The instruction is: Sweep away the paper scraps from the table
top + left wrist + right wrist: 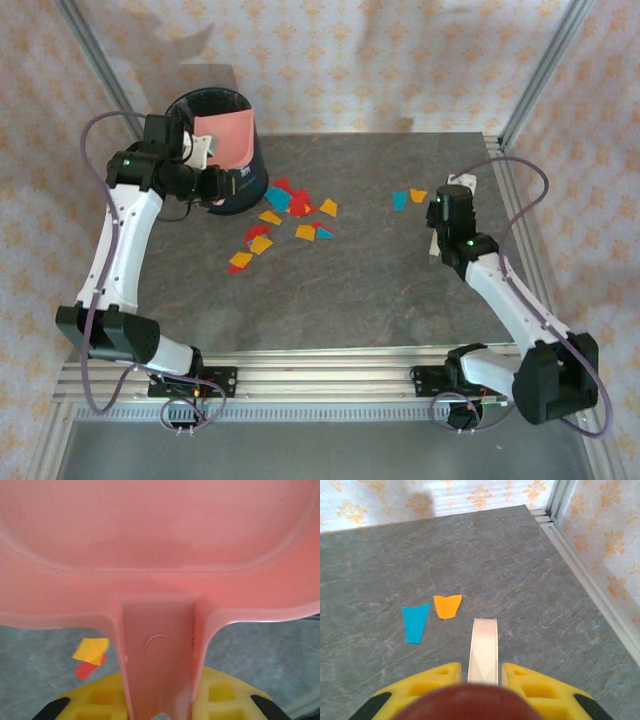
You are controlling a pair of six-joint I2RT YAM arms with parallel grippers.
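The left claw [160,702] held the pink dustpan [225,140] tipped over the bin [246,186], probably to empty it; the right claw [483,674] clamped a white sweeper [484,640].

A pink dustpan [225,140] stands tilted in the mouth of a dark round bin [243,188] at the far left. A white strip [484,650] points forward, and pale walls [350,50] printed with orange flowers stand behind.
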